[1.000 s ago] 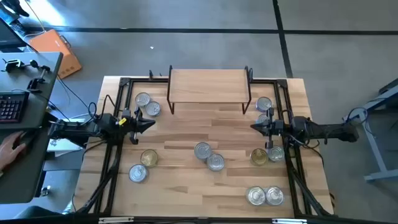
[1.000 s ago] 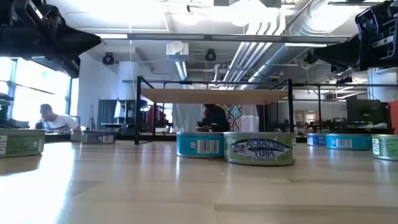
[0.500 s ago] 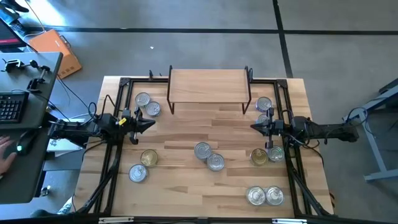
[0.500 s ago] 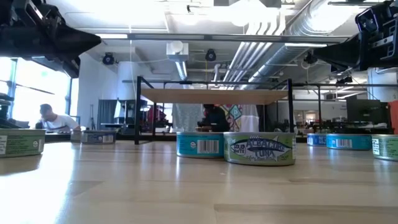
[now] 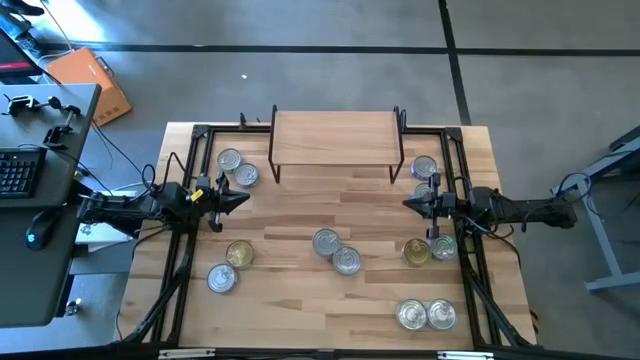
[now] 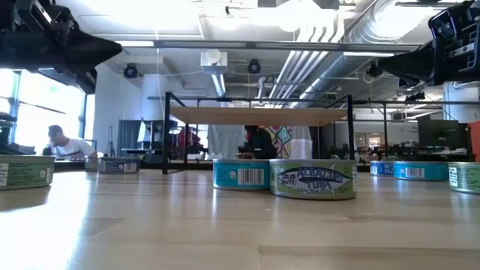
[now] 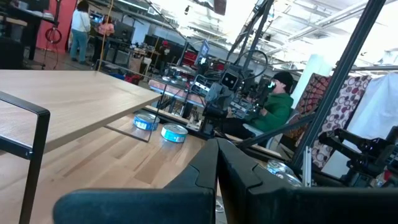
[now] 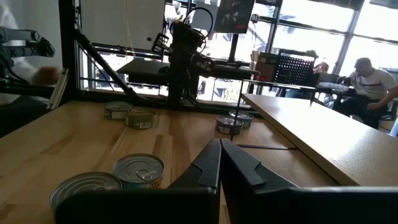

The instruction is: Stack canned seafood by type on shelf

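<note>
The shelf (image 5: 335, 140) stands on thin black legs at the table's far middle, its board bare; the low view shows the shelf (image 6: 259, 115) from its edge. Several cans lie scattered on the tabletop: a silver pair (image 5: 238, 168) at far left, a gold can (image 5: 240, 254) and a silver can (image 5: 221, 278) at near left, two cans (image 5: 336, 252) in the middle, and more cans (image 5: 430, 250) on the right. My left gripper (image 5: 243, 199) is shut, level above the table's left side. My right gripper (image 5: 408, 204) is shut, level above the right side. Neither holds anything.
Black frame rails (image 5: 180, 260) run along the table's left and right sides. Two more cans (image 5: 426, 315) sit at the near right corner. A desk with a keyboard (image 5: 20, 172) stands left of the table. People sit in the room beyond.
Both arms and all cans have kept still. A person's hand at the desk left of the table has drawn out of view.
</note>
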